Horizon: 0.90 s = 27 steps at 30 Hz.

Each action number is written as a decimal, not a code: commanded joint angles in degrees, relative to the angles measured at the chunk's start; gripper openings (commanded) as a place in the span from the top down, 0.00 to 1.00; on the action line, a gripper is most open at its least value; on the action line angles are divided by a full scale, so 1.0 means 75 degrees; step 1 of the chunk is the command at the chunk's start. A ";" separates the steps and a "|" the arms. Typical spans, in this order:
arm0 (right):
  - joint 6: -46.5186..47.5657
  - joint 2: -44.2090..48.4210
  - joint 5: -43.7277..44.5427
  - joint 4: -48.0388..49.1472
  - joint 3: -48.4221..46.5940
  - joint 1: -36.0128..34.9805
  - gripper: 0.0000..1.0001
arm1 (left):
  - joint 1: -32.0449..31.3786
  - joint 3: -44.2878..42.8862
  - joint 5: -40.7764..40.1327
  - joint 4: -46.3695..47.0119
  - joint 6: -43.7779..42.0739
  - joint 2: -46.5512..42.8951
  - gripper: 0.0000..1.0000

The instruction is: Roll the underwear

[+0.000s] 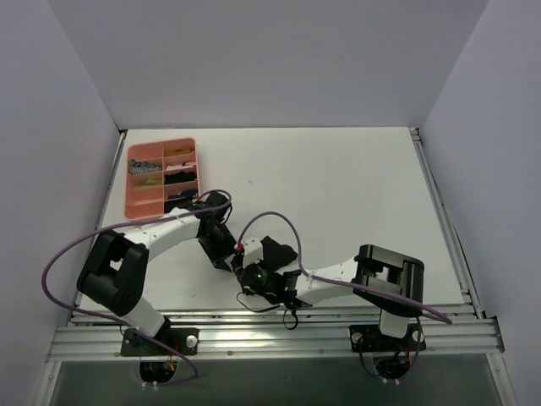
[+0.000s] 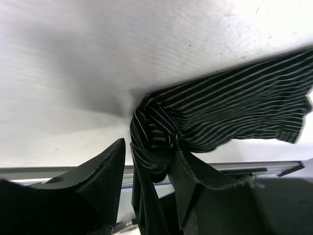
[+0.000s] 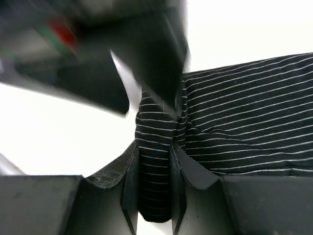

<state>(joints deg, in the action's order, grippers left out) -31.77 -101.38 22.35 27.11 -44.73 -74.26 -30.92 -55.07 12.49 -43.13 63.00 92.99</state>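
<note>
The step called for turning the pinched edge over evenly, both sides level, without dragging the cloth. The underwear [image 3: 234, 112] lay on the bench [image 2: 98, 58], lower centre of the top view. The right gripper [image 3: 155, 149] was narrow, clamping its edge. The left gripper [image 2: 149, 147] straddled a bunched fold beside it; whether it gripped could not be told.

The underwear [image 1: 276, 250] is a small, soft black garment with thin pale stripes, which show clearly in both wrist views. It lies crumpled near the front edge of the table [image 1: 338, 186]. Most of it is spread on the surface, with one end gathered into a narrow bunch pinched by the right gripper [image 3: 155, 147].
</note>
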 commanded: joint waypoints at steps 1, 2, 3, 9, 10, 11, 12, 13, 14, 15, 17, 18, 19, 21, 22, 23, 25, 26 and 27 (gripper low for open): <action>-0.0697 -0.0708 -0.2170 0.0049 0.1181 0.0010 0.99 | 0.0255 -0.0157 -0.0739 -0.0529 0.0002 -0.0679 0.49; -0.0733 -0.0720 -0.2299 0.0227 0.1287 0.0080 0.99 | 0.0267 -0.0204 -0.0937 -0.0669 -0.0021 -0.0784 0.49; -0.0779 -0.0767 -0.2532 0.0391 0.1369 0.0150 0.99 | 0.0267 -0.0228 -0.1067 -0.0949 -0.0045 -0.0832 0.48; -0.1084 -0.1024 -0.3645 0.1563 0.1862 0.0840 1.00 | 0.0419 0.0217 -0.1315 -0.0871 -0.0150 -0.1184 0.46; -0.1108 -0.1153 -0.4135 0.1994 0.1932 0.0982 1.00 | 0.0407 0.0275 -0.1326 -0.0789 -0.0197 -0.1242 0.46; -0.1235 -0.1235 -0.4337 0.2161 0.2095 0.1111 1.00 | 0.0396 0.0311 -0.1326 -0.0741 -0.0220 -0.1266 0.46; -0.1283 -0.1306 -0.4513 0.2267 0.2143 0.1367 1.00 | 0.0396 0.0346 -0.1337 -0.0544 -0.0290 -0.1324 0.46; -0.1318 -0.1434 -0.4805 0.2488 0.2190 0.1451 1.00 | 0.0384 0.0416 -0.1314 -0.0437 -0.0349 -0.1406 0.46; -0.1342 -0.1493 -0.4936 0.2583 0.2272 0.1522 1.00 | 0.0384 0.0556 -0.1302 -0.0227 -0.0373 -0.1581 0.45; -0.1354 -0.1610 -0.5041 0.2630 0.2284 0.1615 1.00 | 0.0384 0.0639 -0.1267 -0.0098 -0.0385 -0.1663 0.45; -0.1377 -0.1716 -0.5241 0.2689 0.2308 0.1698 1.00 | 0.0384 0.0803 -0.1139 0.0078 -0.0396 -0.1851 0.43; -0.1424 -0.1833 -0.5300 0.2736 0.2331 0.1733 1.00 | 0.0384 0.0943 -0.1103 0.0195 -0.0350 -0.1921 0.43; -0.1436 -0.1880 -0.5370 0.2841 0.2343 0.1803 1.00 | 0.0372 0.1025 -0.1091 0.0243 -0.0315 -0.1980 0.43; -0.1459 -0.1962 -0.5487 0.2912 0.2343 0.1815 1.00 | 0.0372 0.1247 -0.1080 0.0418 -0.0187 -0.2168 0.42; -0.1471 -0.2009 -0.5499 0.2889 0.2308 0.1815 1.00 | 0.0372 0.1307 -0.1080 0.0477 -0.0162 -0.2238 0.41; -0.1483 -0.2021 -0.5546 0.2889 0.2308 0.1815 1.00 | 0.0372 0.1377 -0.1080 0.0547 -0.0127 -0.2378 0.41; -0.1494 -0.2045 -0.5570 0.2889 0.2296 0.1827 1.00 | 0.0361 0.1506 -0.1080 0.0723 -0.0022 -0.2542 0.39; -0.1495 -0.2045 -0.5570 0.2889 0.2296 0.1850 1.00 | 0.0349 0.1541 -0.1045 0.0852 0.0025 -0.2578 0.38; -0.1495 -0.2045 -0.5570 0.2877 0.2296 0.1850 1.00 | 0.0337 0.1565 -0.1068 0.0911 0.0037 -0.2613 0.37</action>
<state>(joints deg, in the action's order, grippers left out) -44.69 -110.91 -17.34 71.42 -31.51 -59.83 -28.27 -43.68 3.97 -41.01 61.93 75.66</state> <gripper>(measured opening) 0.194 0.623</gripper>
